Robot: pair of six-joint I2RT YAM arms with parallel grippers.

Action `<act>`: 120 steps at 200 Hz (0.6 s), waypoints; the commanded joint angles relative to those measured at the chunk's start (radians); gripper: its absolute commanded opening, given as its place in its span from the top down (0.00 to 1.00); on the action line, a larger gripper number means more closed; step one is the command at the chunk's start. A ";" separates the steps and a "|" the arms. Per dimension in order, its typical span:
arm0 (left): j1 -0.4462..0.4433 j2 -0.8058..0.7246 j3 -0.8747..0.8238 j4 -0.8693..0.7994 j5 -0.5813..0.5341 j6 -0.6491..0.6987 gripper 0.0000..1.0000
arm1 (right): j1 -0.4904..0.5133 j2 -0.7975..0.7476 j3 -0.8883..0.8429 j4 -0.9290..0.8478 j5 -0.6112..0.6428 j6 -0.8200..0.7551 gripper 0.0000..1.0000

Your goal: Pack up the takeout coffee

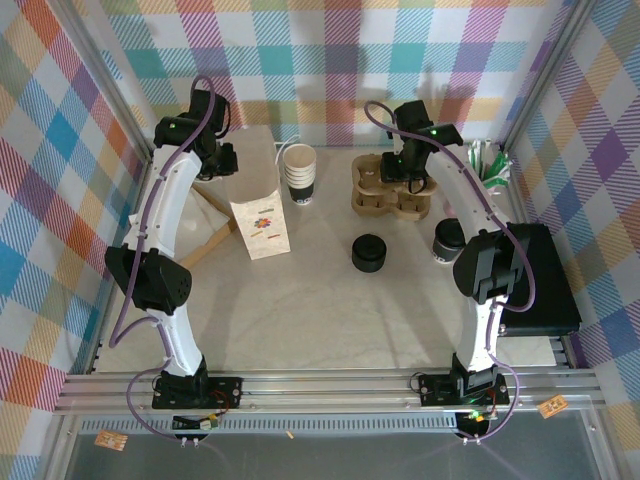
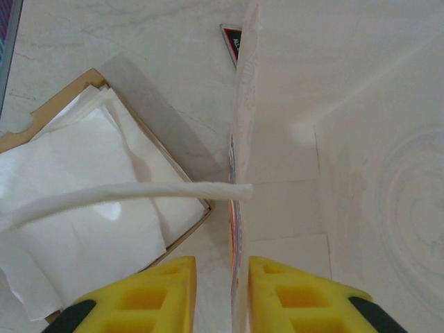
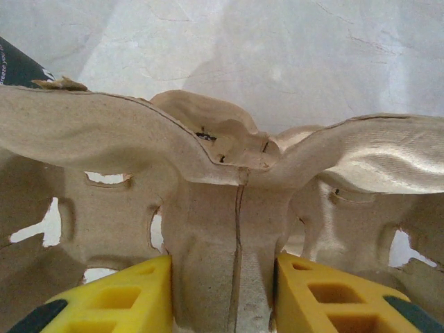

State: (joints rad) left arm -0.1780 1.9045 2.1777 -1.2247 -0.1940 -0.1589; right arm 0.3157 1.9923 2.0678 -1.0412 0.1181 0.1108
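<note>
The takeout coffee [image 1: 449,240], a small cup under a round black lid, stands on the table right of centre, close to my right arm. A white paper bag [image 1: 258,226] with a coloured print stands upright at back left. My left gripper [image 1: 222,163] is at the bag's left rim. Its yellow fingers [image 2: 298,298] straddle the bag's wall [image 2: 240,173], with a narrow gap still on the left side. The brown pulp cup carrier [image 1: 390,190] sits at back centre. My right gripper [image 1: 405,175] is part open astride the carrier's middle ridge [image 3: 229,236], one pad on each side of it.
A stack of lidless cream cups [image 1: 299,172] stands beside the bag. A squat black stack of lids [image 1: 369,253] sits mid-table. A brown tray of white paper sheets [image 2: 83,208] lies left of the bag. Green-and-white packets [image 1: 490,165] are at back right, above a black box [image 1: 540,280].
</note>
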 commanded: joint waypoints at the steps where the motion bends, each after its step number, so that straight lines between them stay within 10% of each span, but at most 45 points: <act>1: 0.014 0.010 0.019 -0.030 -0.001 0.016 0.77 | 0.009 -0.049 -0.010 -0.010 -0.015 -0.019 0.61; 120: 0.014 0.020 0.017 -0.041 0.026 0.026 0.82 | 0.007 -0.058 -0.011 -0.013 -0.016 -0.029 0.61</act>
State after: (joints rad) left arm -0.1780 1.9049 2.1777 -1.2301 -0.1829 -0.1432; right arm 0.3157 1.9751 2.0552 -1.0416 0.1181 0.0959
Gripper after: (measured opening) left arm 0.191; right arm 0.387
